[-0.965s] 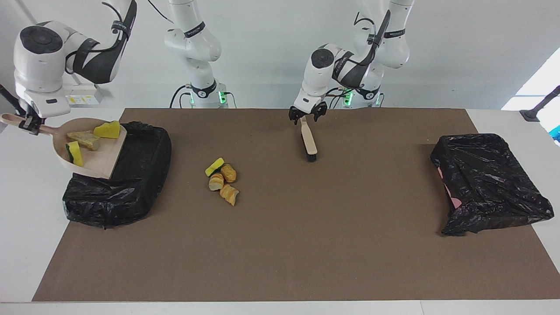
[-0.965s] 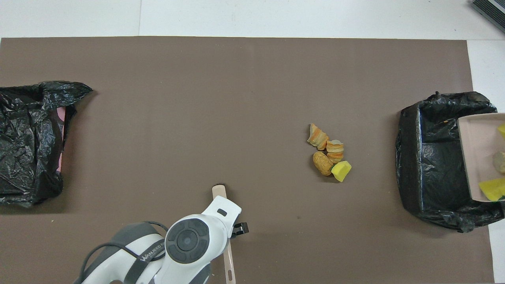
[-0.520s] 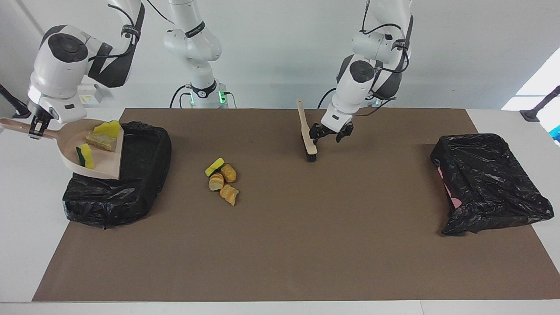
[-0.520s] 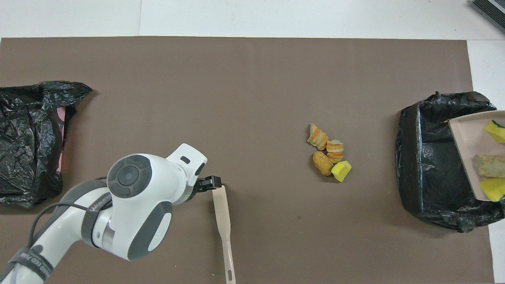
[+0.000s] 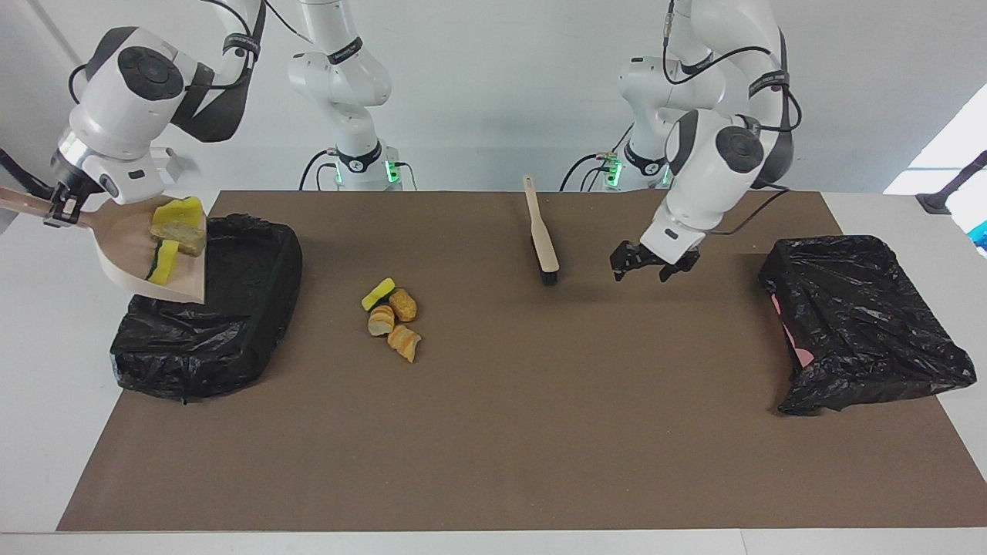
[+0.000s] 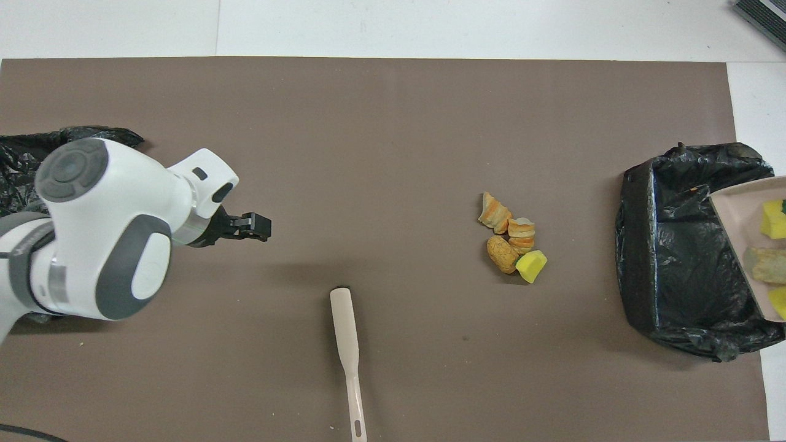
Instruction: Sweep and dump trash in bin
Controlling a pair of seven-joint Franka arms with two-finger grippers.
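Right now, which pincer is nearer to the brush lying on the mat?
Left. The left pincer hangs over the mat just beside the brush, holding nothing; the right pincer grips the dustpan tilted over the bin.

Both arms are glossy white with rounded joints, dark grey round caps and grey panels. Black cables loop along the upper links. Green lights glow at both bases.

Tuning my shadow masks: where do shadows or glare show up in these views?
Facing view: blown-out daylight patch at the edge, faint shadow on the mat under the left tool. Overhead view: soft shadow by the brush; the dustpan is cropped.
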